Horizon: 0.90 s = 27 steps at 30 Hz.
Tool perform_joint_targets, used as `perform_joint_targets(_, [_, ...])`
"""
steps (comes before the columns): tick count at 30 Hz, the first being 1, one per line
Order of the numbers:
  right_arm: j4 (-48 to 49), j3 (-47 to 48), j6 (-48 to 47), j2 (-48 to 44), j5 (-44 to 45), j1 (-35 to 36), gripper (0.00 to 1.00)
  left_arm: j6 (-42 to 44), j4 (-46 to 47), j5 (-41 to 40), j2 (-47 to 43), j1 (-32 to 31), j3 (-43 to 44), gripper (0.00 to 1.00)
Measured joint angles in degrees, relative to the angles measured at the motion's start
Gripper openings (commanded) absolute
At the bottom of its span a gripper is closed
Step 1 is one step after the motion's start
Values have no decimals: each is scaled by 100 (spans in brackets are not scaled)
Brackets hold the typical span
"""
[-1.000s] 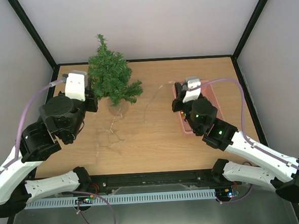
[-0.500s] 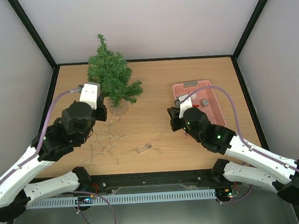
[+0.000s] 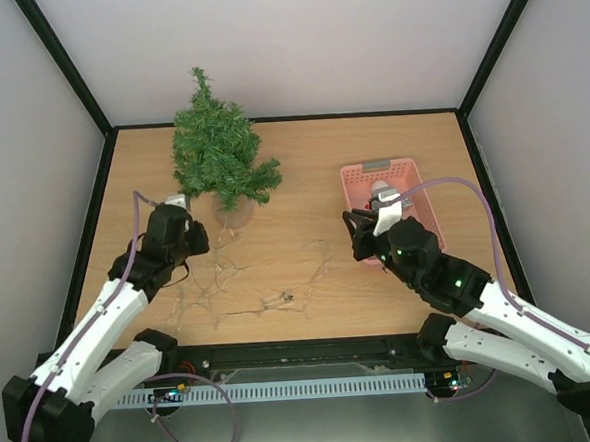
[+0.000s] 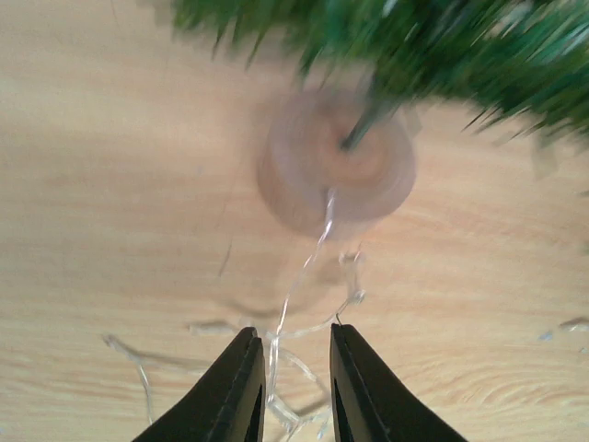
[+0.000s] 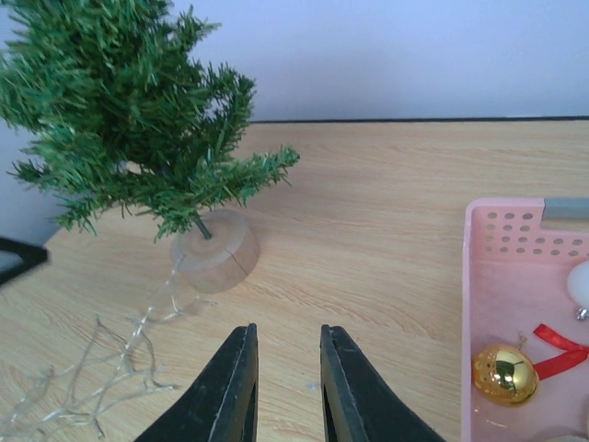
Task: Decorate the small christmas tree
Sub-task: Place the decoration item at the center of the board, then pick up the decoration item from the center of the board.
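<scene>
The small christmas tree [image 3: 217, 154] stands at the table's back left on a round pale base [image 3: 233, 213]; the right wrist view shows the tree [image 5: 138, 120] upright. A clear string of lights [image 3: 247, 284] lies loose on the wood in front of the base. My left gripper [image 3: 190, 239] hovers just left of the base. In its own view the left gripper [image 4: 293, 330] is open, with a strand of the lights [image 4: 276, 341] lying on the table between the fingers, not pinched. My right gripper [image 5: 286, 328] is open and empty over bare wood, left of the pink basket [image 3: 410, 179].
In the pink basket [image 5: 515, 241] lie a gold bauble [image 5: 504, 373], a red ribbon [image 5: 558, 354] and a white ball [image 5: 580, 282]. Grey walls close off the table at the back and on both sides. The tree's lowest branches [image 4: 479, 64] hang over the base.
Both grippers have opened a little. The left arm came down near the tree. The right gripper left the basket's edge, and the light string dropped onto the table.
</scene>
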Motion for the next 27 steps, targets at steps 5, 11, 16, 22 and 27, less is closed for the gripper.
perform_joint_targets(5, [120,-55,-7,-385,-22,0,18,-269,667,925,490,518,-896,22])
perform_joint_targets(11, [243,-57,-90,-778,-55,0,18,-420,1534,1403,1416,551,-1189,23])
perform_joint_targets(16, [264,-63,-199,-977,-66,0,18,-382,2382,1438,2138,553,-1189,24])
perform_joint_targets(22, [267,-79,-302,-1167,-76,0,18,-297,2894,1403,2686,553,-1189,25])
perform_joint_targets(27, [273,-98,-332,-1248,-74,0,18,-225,3226,1366,2949,553,-1189,25])
